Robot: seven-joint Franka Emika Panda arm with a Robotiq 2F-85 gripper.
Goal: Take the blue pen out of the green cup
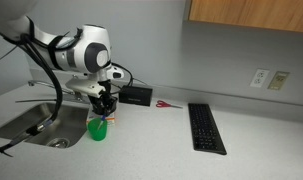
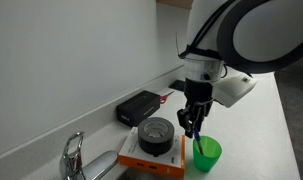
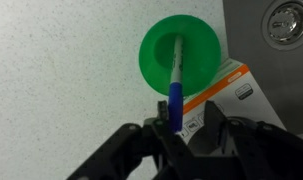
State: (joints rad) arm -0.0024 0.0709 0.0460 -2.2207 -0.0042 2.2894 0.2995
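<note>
The green cup (image 3: 154, 52) stands on the speckled counter and shows in both exterior views (image 1: 97, 129) (image 2: 207, 153). The blue pen (image 3: 177, 82) leans in it, its whitish part inside the cup and its blue end sticking out over the rim. My gripper (image 3: 188, 125) hangs just above the cup (image 1: 103, 107) (image 2: 195, 122). It is open, and the pen's blue end lies between the fingers. The pen is close against one finger, with a visible gap to the other.
A sink (image 1: 33, 122) with a faucet (image 2: 73, 155) lies beside the cup. An orange-and-white box (image 3: 229, 92) bearing a dark roll of tape sits next to it. A black box (image 1: 139, 94), red-handled scissors (image 1: 168, 104) and a black keyboard (image 1: 206, 128) lie farther along the counter.
</note>
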